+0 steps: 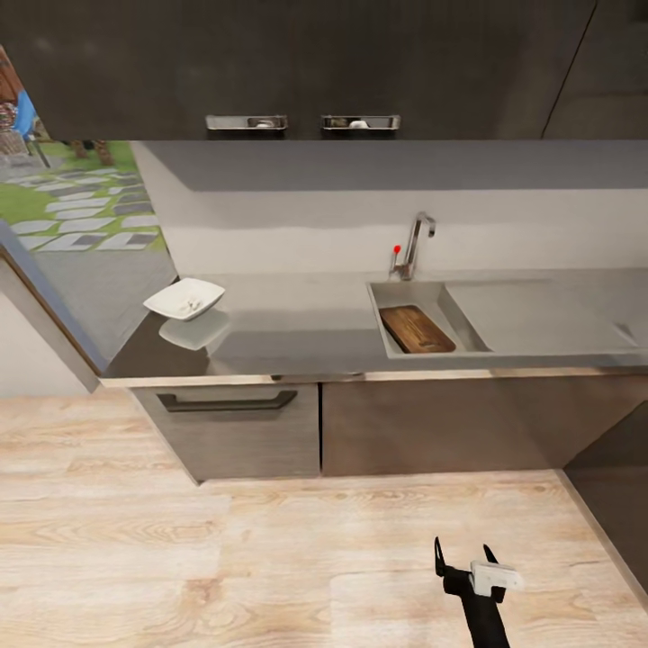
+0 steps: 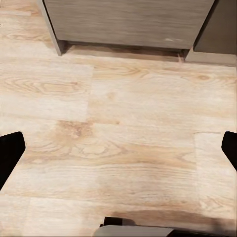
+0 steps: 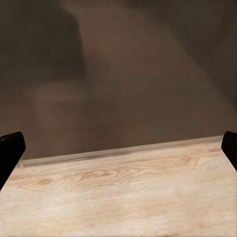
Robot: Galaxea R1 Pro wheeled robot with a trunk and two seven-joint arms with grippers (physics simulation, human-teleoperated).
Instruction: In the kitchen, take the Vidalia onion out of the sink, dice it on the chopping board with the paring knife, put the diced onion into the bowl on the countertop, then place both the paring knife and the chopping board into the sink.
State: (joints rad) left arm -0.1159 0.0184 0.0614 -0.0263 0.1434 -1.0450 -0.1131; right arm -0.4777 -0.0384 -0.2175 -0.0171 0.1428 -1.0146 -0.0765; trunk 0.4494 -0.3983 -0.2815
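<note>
So my right end effector [image 1: 464, 551] hangs open and empty low over the wood floor [image 1: 180, 558], and the left one [image 2: 118, 148] is open too. The chopping board [image 1: 416, 328] lies ahead in the sink [image 1: 468, 326], up on the worktop [image 1: 297, 328], nearer my right arm, long axis running diagonally away.

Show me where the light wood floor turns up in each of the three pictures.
Head view: the wood floor fills the lower part, in front of the cabinet fronts.
Left wrist view: floor covers most, reaching the cabinet fronts.
Right wrist view: floor meets a dark, blurred cabinet front.
Shared landmark: the floor-cabinet line.
</note>
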